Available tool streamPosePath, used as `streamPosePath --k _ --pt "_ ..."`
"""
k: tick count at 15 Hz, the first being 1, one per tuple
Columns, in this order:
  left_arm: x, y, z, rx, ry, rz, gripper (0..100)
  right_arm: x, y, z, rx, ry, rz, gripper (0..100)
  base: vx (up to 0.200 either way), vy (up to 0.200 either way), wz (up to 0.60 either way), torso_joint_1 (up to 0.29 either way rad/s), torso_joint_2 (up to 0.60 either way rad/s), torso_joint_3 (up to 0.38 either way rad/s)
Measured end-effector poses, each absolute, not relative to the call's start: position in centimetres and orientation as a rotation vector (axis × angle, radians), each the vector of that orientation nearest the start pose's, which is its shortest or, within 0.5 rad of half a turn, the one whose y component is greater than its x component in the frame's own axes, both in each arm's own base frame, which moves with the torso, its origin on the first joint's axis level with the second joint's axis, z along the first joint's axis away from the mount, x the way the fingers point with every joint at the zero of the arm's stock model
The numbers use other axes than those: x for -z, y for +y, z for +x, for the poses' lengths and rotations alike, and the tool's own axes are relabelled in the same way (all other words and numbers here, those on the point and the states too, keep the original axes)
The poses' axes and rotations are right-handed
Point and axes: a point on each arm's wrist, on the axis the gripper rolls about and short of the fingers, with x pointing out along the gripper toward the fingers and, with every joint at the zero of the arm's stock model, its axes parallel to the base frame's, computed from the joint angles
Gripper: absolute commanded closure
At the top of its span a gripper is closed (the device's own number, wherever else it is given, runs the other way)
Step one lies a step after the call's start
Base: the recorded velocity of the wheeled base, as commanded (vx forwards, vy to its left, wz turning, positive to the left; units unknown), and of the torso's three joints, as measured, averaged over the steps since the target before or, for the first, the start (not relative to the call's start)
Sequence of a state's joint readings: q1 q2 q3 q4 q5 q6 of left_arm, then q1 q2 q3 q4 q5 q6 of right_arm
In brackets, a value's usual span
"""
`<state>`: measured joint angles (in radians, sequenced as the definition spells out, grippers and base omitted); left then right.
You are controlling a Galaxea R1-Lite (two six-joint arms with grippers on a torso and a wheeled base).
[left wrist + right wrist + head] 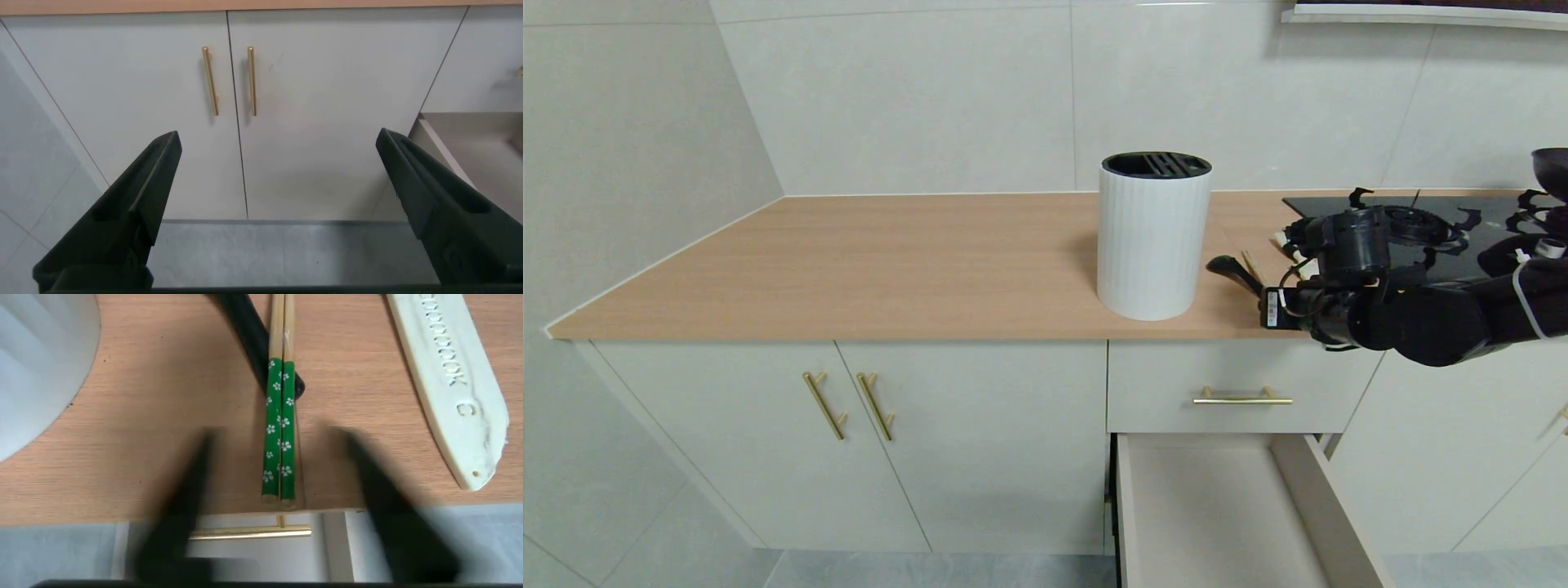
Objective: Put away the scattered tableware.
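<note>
the counter [890, 269] bears a white holder [1153, 237] with a black slotted top, and below it a drawer [1209, 506] stands pulled out. the left gripper [278, 143] hangs low before the cabinet doors [327, 114], jaws wide apart and empty. the right gripper [276, 445] is at the counter's front edge beside the holder, its blurred fingers [192, 482] spread either side of the green-ended chopsticks [280, 433], gripping nothing. a cream piece [445, 376] lies near them, and a black utensil [249, 331] crosses under them.
</note>
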<state>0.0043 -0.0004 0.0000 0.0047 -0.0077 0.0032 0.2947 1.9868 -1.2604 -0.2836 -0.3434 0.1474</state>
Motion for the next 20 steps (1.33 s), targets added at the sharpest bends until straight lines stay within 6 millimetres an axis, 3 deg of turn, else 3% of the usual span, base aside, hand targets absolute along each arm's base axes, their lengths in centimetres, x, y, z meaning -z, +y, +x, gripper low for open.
streamPosePath --k 8,11,16,20 --pt "-7.5 0.0 -2.3 0.003 0.004 0.003 0 -17.2 10.7 37.8 0.081 0.413 0.007 100 0.0 0.0 0.0 0.0 0.0 0.0" --pt "-7.5 0.0 -2.3 0.003 0.004 0.003 0 -18.5 10.4 36.9 0.082 0.385 0.027 100 0.0 0.0 0.0 0.0 0.0 0.0" --pt "-7.5 0.0 -2.3 0.003 0.004 0.003 0 -21.8 9.4 31.5 0.064 0.331 0.066 100 0.0 0.0 0.0 0.0 0.0 0.0" --pt "-7.5 0.0 -2.3 0.003 0.004 0.003 0 -23.6 8.3 25.1 -0.013 0.362 0.062 100 0.0 0.0 0.0 0.0 0.0 0.0"
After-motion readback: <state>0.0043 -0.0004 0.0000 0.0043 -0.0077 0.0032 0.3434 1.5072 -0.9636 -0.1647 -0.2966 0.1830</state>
